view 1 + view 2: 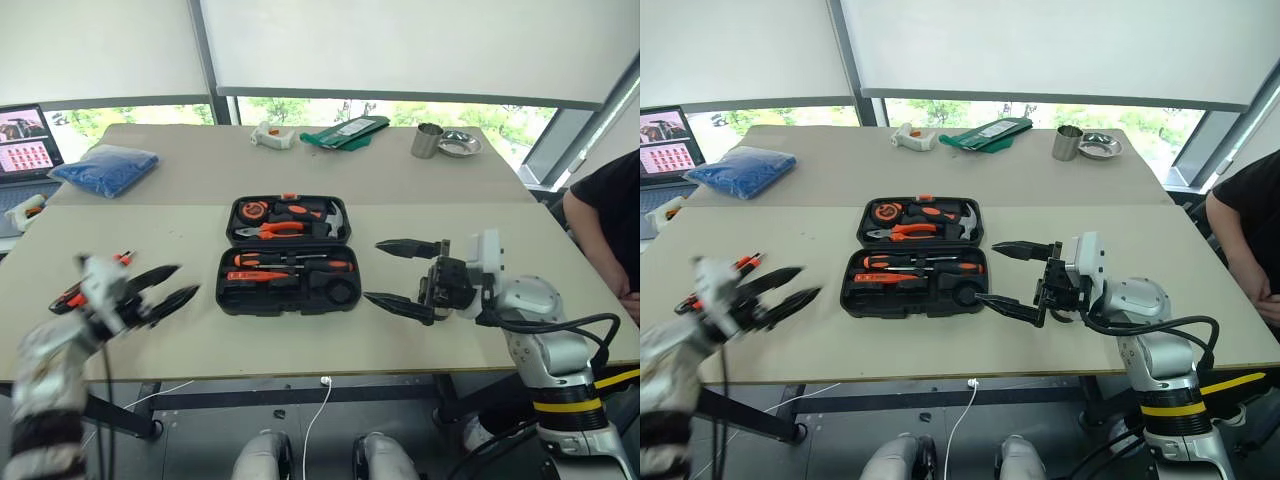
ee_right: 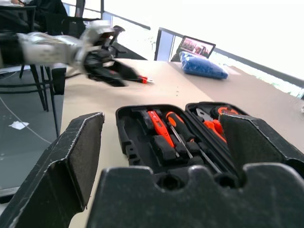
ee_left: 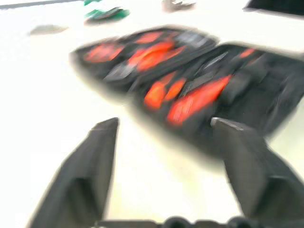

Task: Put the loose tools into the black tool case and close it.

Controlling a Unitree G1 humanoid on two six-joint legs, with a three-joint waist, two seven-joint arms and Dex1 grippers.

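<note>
Best to steer the left gripper [image 1: 165,285], spread and empty, low over the small screwdriver [image 1: 75,292] at nine o'clock of the case [image 1: 287,254] and pinch its handle midway. Right gripper [image 1: 405,275] spread wide at three o'clock. Ribbed black plastic, moulded slots, glossy orange grips.

Upper left: laptop [image 1: 25,140] beside blue bag [image 1: 105,168]. Top centre: white object [image 1: 271,135], green packet [image 1: 345,132]. Upper right: metal cup [image 1: 426,141], metal dish [image 1: 459,146]. Right edge: person [image 1: 605,225].
</note>
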